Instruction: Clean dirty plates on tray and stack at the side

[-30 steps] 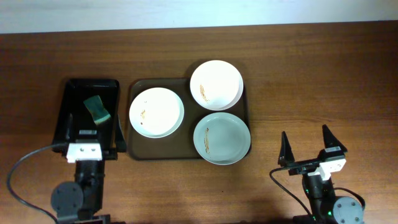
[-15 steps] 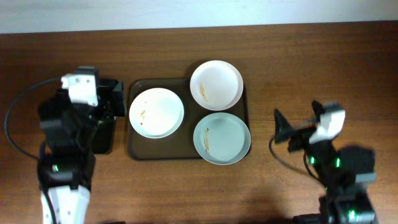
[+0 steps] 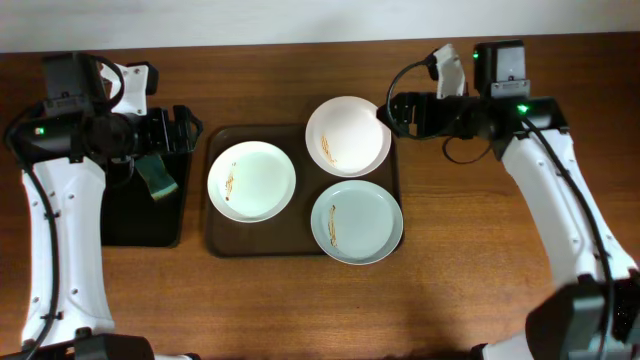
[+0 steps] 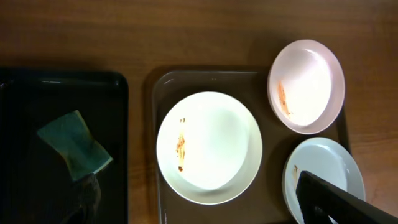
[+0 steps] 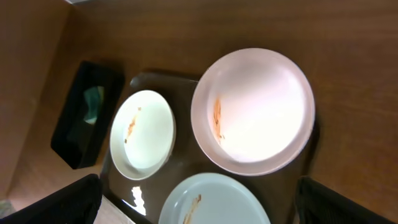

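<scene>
Three dirty plates lie on the dark brown tray (image 3: 225, 240). A white plate (image 3: 252, 180) is at the left, a second white plate (image 3: 348, 136) at the back right, and a pale blue-green plate (image 3: 357, 222) at the front right. All three carry brownish smears. My left gripper (image 3: 186, 132) is open and empty, high above the gap between the black tray and the brown tray. My right gripper (image 3: 396, 112) is open and empty, above the back right plate's right edge. The left wrist view shows the left white plate (image 4: 208, 146) between its fingers (image 4: 205, 208). The right wrist view shows the back white plate (image 5: 252, 112).
A narrower glossy black tray (image 3: 130, 220) lies left of the brown tray and holds a green sponge (image 3: 155, 176), which also shows in the left wrist view (image 4: 73, 144). Bare wooden table lies to the right of the brown tray and along the front.
Both arms have swung from the table's front edge to the back. The left gripper now hangs by the black tray, the right by the back right plate. The plates have not moved.
</scene>
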`<control>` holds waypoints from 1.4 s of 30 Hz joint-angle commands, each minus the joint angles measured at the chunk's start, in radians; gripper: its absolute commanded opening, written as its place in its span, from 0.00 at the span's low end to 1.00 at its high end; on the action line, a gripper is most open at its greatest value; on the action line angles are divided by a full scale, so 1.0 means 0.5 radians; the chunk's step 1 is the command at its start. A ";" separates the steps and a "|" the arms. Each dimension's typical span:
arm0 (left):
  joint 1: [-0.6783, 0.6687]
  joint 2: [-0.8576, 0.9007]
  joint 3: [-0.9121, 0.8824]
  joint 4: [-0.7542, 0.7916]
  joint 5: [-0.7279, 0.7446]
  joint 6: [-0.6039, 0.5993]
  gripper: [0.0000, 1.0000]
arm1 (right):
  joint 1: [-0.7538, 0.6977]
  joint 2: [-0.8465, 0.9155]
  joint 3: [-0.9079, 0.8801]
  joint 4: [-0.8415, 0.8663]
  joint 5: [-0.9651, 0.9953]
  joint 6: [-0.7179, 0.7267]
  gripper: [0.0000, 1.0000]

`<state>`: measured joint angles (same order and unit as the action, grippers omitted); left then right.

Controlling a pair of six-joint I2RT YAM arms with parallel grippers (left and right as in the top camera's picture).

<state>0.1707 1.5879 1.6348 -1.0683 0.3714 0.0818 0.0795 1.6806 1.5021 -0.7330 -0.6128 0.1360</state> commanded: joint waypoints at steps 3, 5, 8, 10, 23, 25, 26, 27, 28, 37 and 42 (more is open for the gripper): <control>0.005 -0.006 0.051 -0.066 -0.069 -0.008 0.99 | 0.118 0.056 0.035 0.156 -0.166 0.249 0.98; 0.046 0.027 0.051 -0.109 -0.273 -0.204 0.99 | 0.279 0.056 0.035 0.193 0.072 0.439 0.95; 0.144 0.103 0.051 -0.142 -0.360 -0.235 0.99 | 0.658 0.056 0.035 0.217 0.721 0.762 0.81; 0.185 0.194 0.050 -0.162 -0.623 -0.323 0.99 | 0.963 0.068 0.035 0.210 1.307 0.908 0.79; 0.185 0.488 0.042 0.040 -0.932 -0.321 0.95 | 1.191 0.799 0.035 0.580 1.203 1.114 0.46; 0.185 0.491 0.038 0.040 -0.930 -0.322 0.95 | 1.190 0.851 0.035 0.649 1.209 1.114 0.46; 0.185 0.491 0.038 0.040 -0.924 -0.322 0.95 | 1.191 0.876 0.035 0.677 1.202 1.114 0.46; 0.185 0.491 0.038 0.040 -0.890 -0.322 0.95 | 1.191 0.908 0.035 0.700 1.192 1.114 0.46; 0.185 0.491 0.038 0.041 -0.842 -0.322 0.95 | 1.193 0.932 0.035 0.706 1.183 1.112 0.46; 0.185 0.677 -0.033 0.063 -0.706 -0.330 0.93 | 1.208 1.051 0.035 0.697 1.058 1.108 0.04; 0.185 0.878 -0.033 0.056 -0.558 -0.368 0.92 | 1.196 1.051 0.036 0.516 0.981 1.219 0.04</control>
<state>0.2604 1.9862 1.6264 -1.0363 0.0277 -0.0807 0.6731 2.1838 1.5208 -0.4412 -0.0845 0.7170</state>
